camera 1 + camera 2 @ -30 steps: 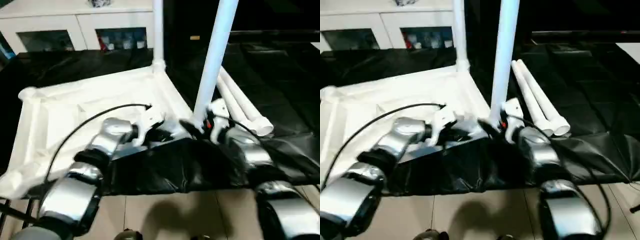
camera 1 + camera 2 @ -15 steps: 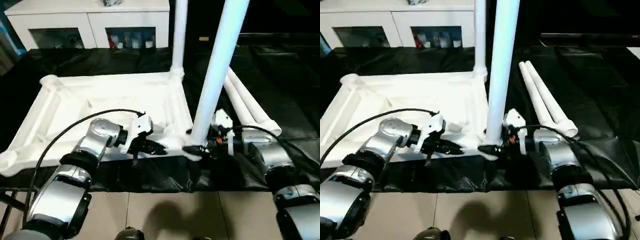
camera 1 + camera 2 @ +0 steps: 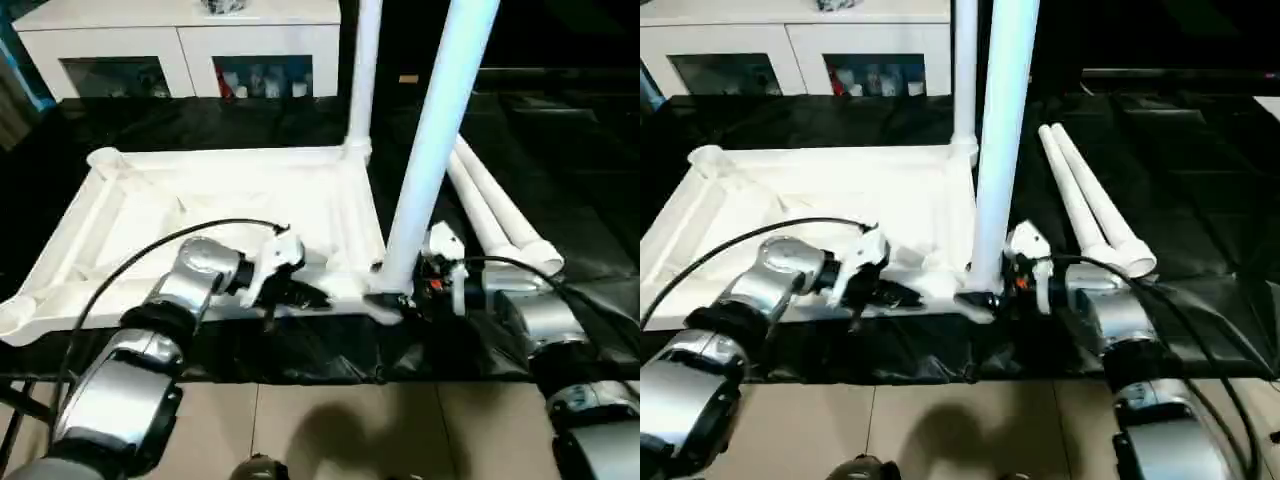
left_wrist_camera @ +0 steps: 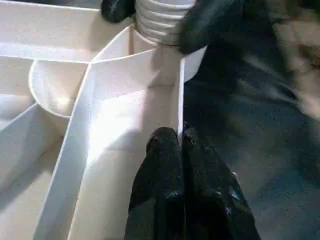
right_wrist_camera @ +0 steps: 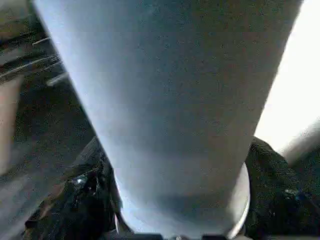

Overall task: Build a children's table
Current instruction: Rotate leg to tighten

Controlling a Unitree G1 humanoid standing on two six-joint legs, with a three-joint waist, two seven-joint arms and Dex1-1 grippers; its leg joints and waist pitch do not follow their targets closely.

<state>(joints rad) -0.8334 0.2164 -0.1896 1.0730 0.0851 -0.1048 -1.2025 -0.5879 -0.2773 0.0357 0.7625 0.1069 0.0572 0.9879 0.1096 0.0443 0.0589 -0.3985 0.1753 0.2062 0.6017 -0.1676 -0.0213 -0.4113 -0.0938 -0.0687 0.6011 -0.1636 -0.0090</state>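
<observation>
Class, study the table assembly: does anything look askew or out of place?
Yes: the near leg, gripped by the right end effector at its corner socket, tilts, while the far corner leg stands upright. Two more legs lie beside the tabletop.

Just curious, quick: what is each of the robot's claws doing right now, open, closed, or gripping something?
Left gripper: shut, pinching the tabletop's thin side wall.
Right gripper: closed around the base of the upright leg at the near corner socket.
</observation>
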